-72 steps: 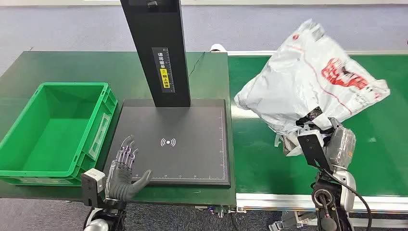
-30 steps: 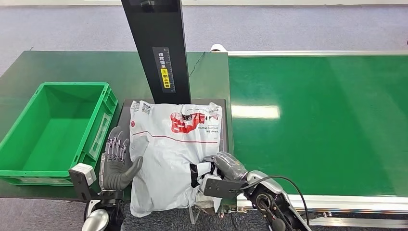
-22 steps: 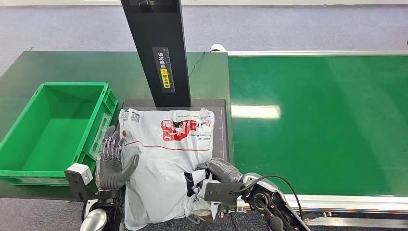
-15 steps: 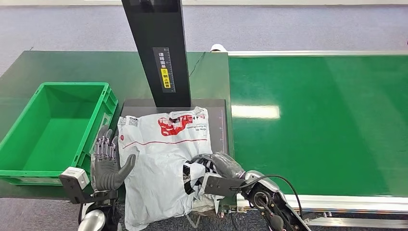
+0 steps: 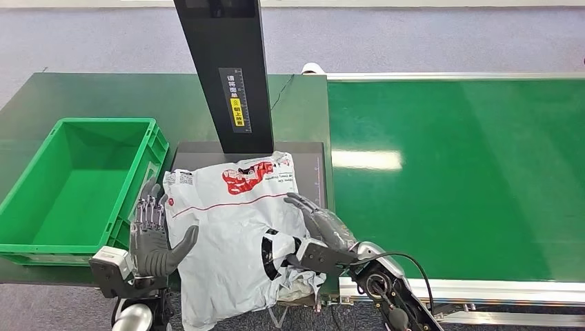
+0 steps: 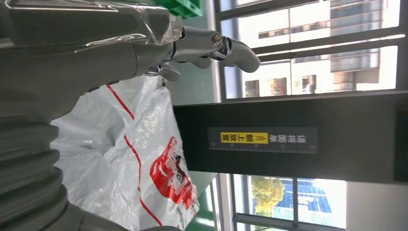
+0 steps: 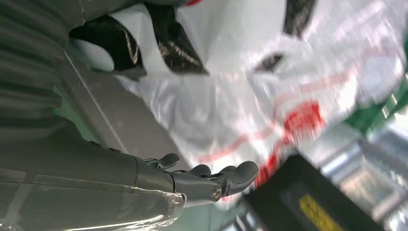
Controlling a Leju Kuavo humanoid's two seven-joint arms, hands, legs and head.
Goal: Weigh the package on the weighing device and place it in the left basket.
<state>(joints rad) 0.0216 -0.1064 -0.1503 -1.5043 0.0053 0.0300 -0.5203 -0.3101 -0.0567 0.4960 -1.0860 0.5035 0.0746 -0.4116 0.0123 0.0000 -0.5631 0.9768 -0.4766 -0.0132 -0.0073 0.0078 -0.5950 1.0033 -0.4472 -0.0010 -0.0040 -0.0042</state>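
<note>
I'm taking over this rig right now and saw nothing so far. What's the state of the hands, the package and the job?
Right hand: open, fingers spread beside the package, holding nothing.
Left hand: open, upright at the package's left edge.
Package: white bag lying on the black weighing device, overhanging its near edge.
Green basket: on the left, with nothing in it.
Done: package set on the scale. Left: lift it into the green basket.

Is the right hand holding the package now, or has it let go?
Let go: the right hand is open, fingers spread above the package, which lies on the scale platform, its near end hanging over the front edge.
</note>
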